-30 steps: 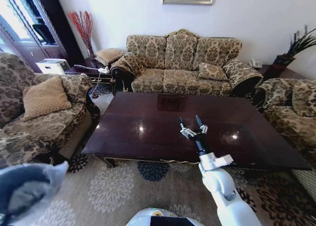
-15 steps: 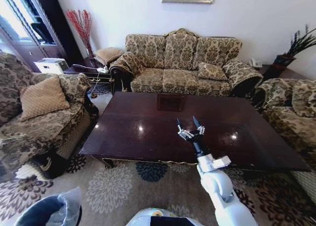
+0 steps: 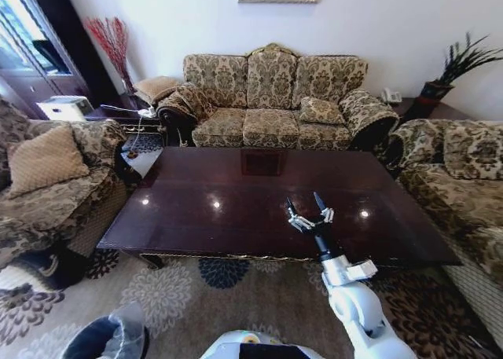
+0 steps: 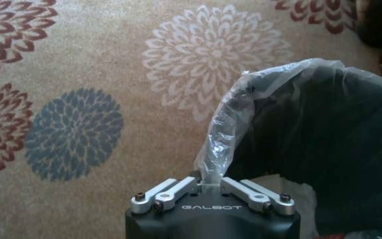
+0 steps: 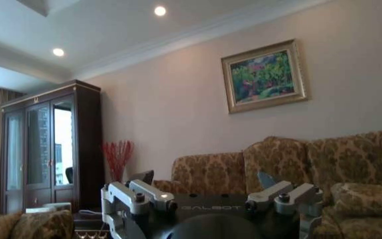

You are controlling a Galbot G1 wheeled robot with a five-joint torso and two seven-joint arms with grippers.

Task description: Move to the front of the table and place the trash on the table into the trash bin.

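Patterned sofas are ringing the glossy dark tabletop (image 3: pixel 236 210), which is showing only reflections — no trash on its visible surface. Over its near edge the right end effector (image 3: pixel 310 211) is hovering with fingers spread and nothing between them, pointing away from the robot. Down at the robot's left the trash bin (image 3: pixel 106 339) is standing upright on the floral carpet (image 4: pixel 78 74) — the left end effector (image 4: pixel 211 191) is pinching its bag liner's rim, mouth facing up.
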